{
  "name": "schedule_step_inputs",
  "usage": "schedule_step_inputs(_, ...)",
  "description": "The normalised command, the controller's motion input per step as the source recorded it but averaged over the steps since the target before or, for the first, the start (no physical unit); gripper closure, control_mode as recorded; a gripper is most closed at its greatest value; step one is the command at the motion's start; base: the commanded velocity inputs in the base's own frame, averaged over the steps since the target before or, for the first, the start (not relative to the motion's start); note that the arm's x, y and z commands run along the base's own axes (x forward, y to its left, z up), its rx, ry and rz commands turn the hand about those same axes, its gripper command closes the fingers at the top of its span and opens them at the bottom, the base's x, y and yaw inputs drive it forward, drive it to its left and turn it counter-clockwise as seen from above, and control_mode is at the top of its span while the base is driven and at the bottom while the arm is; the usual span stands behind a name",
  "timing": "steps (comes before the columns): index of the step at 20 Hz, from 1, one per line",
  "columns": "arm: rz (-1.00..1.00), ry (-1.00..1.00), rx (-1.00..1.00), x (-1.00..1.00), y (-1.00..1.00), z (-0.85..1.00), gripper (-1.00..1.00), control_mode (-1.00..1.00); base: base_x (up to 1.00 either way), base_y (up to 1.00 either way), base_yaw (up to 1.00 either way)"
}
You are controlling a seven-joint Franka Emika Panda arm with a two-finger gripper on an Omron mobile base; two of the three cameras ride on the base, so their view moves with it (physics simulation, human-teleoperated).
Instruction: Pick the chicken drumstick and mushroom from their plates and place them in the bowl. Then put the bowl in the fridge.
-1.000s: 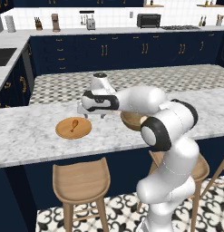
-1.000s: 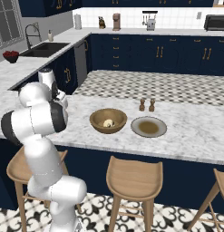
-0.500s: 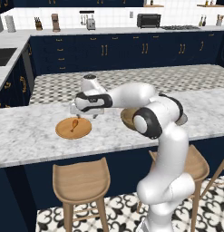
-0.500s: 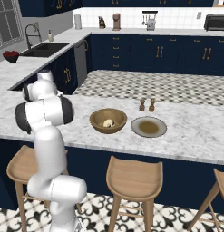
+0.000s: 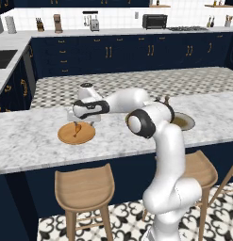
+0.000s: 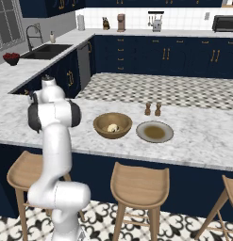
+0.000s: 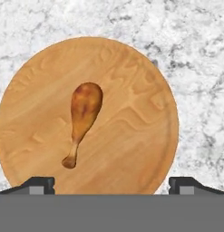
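While the tool [image 7: 111, 183] hangs with its tips spread wide, the shiny golden-brown chicken drumstick [image 7: 83, 122] lies on the flat round wooden plate [image 7: 140, 136] on the speckled marble counter [image 7: 199, 68].

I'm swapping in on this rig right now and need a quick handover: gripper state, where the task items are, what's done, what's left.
Gripper: open, empty, above the wooden plate on the marble counter, fingertips spread wide.
Chicken drumstick: lying on the wooden plate, not yet grasped.
Mushroom: already in the wooden bowl.
Grey-rimmed plate: beside the bowl, nothing on it.
Done: mushroom moved into the bowl.
Left: pick up the drumstick, drop it in the bowl, then carry the bowl to the fridge.
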Motion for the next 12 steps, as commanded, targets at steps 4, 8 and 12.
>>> schedule_step_inputs(4,0.00,0.03,0.00,0.56,0.26,-0.26,-1.00,-1.00,0.00,0.00,0.00)
schedule_step_inputs(8,0.00,0.02,0.00,0.45,0.20,-0.34,-1.00,-1.00,0.00,0.00,0.00)
schedule_step_inputs(12,0.00,0.03,0.00,0.15,0.07,-0.32,-1.00,-1.00,0.00,0.00,0.00)
